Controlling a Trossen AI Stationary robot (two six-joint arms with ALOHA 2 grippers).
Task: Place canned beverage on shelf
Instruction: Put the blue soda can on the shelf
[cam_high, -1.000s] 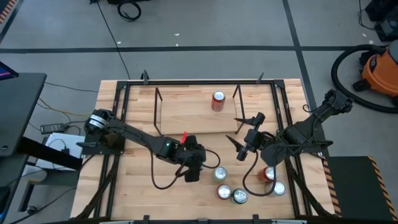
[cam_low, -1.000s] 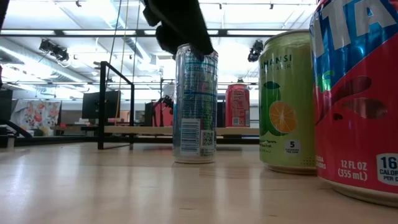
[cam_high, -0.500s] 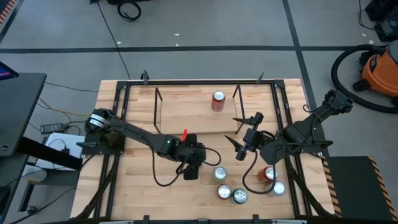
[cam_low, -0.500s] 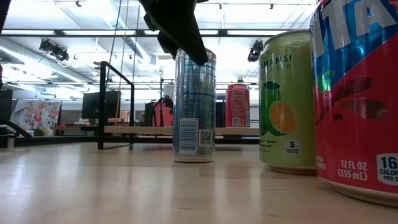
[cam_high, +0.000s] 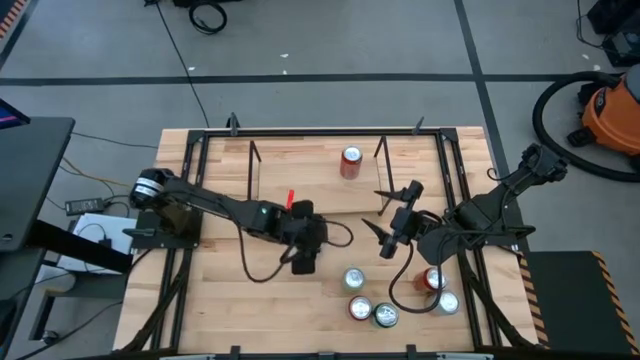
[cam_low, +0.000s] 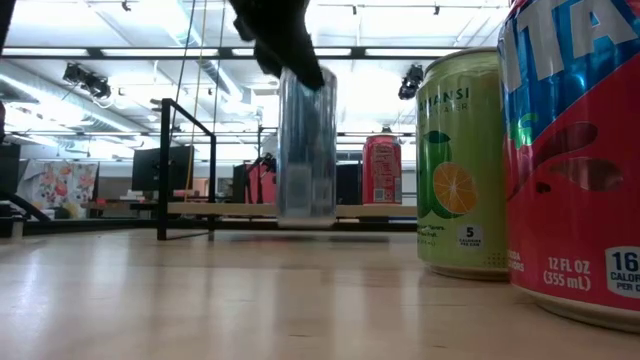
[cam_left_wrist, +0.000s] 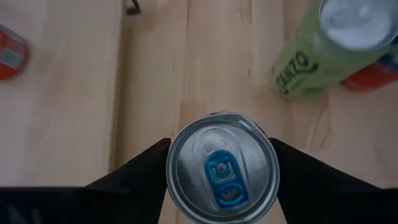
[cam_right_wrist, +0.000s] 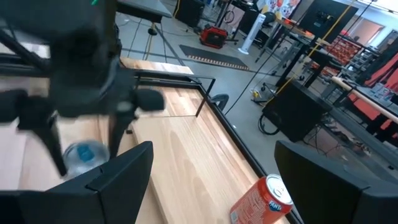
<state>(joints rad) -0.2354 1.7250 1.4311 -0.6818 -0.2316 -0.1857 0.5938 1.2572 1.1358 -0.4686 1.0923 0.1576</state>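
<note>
This is a robotics lab or workshop: a butcher-block table (cam_high: 220, 300) edged by a black frame (cam_high: 300, 131) stands on a grey concrete floor (cam_high: 330, 40) marked with dark tape lines. An orange shop vacuum (cam_high: 612, 112) and loose cables (cam_high: 208, 16) lie on the floor, while strip lights (cam_low: 130, 60) hang from an open ceiling over desks with monitors (cam_low: 160, 168) and more equipment racks (cam_right_wrist: 348, 43)

The left arm reached from the table's left edge toward the middle, its gripper (cam_high: 305, 252) pointed down with both fingers (cam_left_wrist: 140, 165) clamped against opposite sides of a silver can (cam_left_wrist: 222, 167), held clear of the tabletop. The right arm stood bent at the right side, its gripper (cam_high: 387, 220) spread wide, holding nothing.
</note>
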